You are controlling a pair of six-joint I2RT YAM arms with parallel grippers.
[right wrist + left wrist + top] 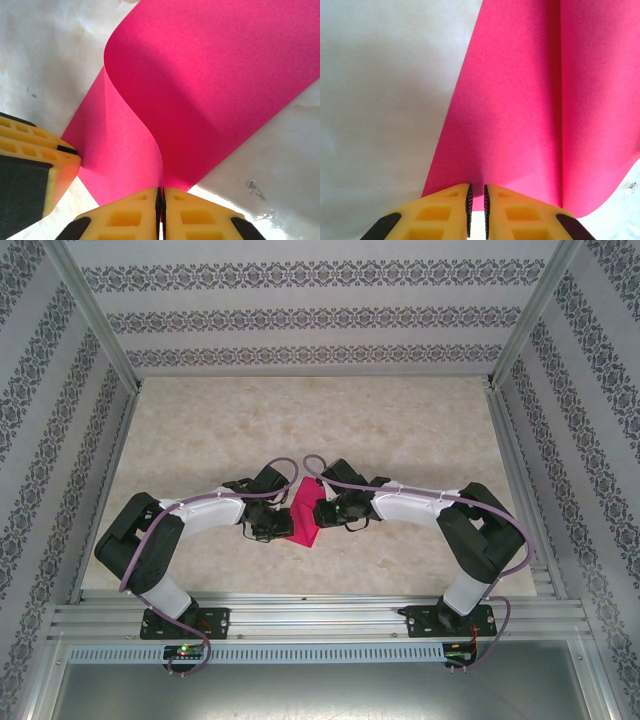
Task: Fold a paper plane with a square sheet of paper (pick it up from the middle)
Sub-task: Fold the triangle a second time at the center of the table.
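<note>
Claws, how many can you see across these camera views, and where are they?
2. The left claw pinches the left side of the pink paper sheet, in the middle of the top view; the right claw is shut on its right side, facing it.

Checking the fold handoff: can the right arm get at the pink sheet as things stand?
Looks like yes: the right tool is shut on the pink sheet at its edge, with the left tool pinching the other side. Nothing blocks it.
</note>
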